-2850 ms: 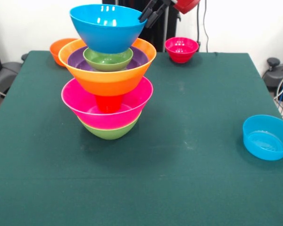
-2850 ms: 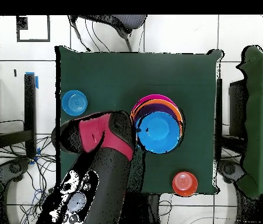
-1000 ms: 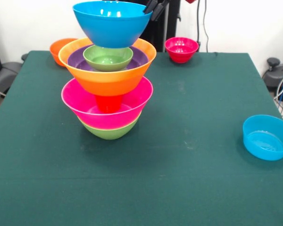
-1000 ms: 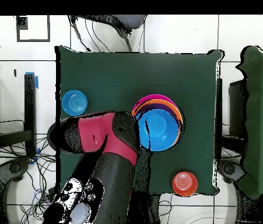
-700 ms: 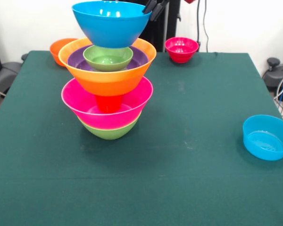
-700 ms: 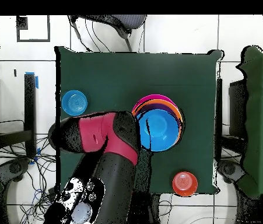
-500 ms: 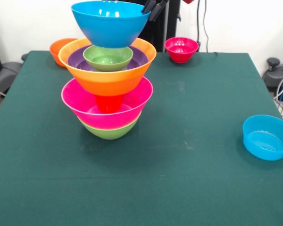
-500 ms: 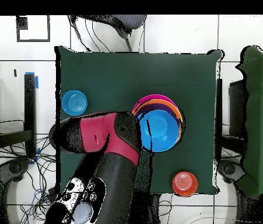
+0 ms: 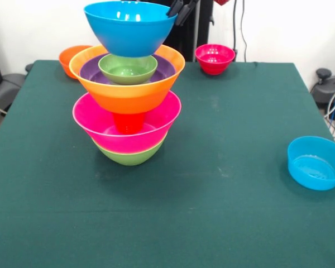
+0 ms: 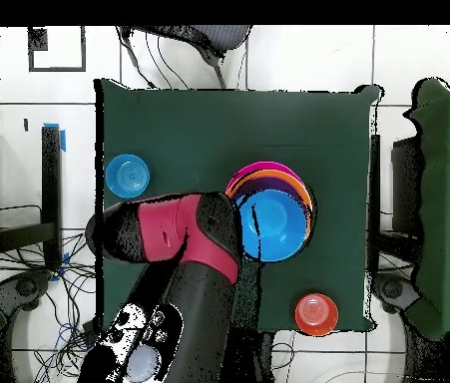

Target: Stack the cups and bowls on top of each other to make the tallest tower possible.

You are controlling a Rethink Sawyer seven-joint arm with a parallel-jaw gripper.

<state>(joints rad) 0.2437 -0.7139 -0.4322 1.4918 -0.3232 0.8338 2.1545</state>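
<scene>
Orange bowl, far left: I log a small one on the table behind the tower, partly hidden by it.

Tower: green bowl lowest, pink bowl nested in it, red cup standing in the pink, big orange bowl on the cup, purple bowl inside that, small green bowl in the purple.

Big blue bowl: I see it held above the small green bowl, its base just over that rim; whether they touch I cannot tell.

Gripper: fingers pinched shut on the blue bowl's right-hand rim, at the picture's top edge.

Red bowl: loose, far side of the table, well apart from the tower.

Small blue bowl: loose, near the right edge.

Step in hand: I judge this as placing the big blue bowl on top.

Next move: I would centre it over the small green bowl, lower gently, and release only once it sits level; a rim-side grip may tilt it.
</scene>
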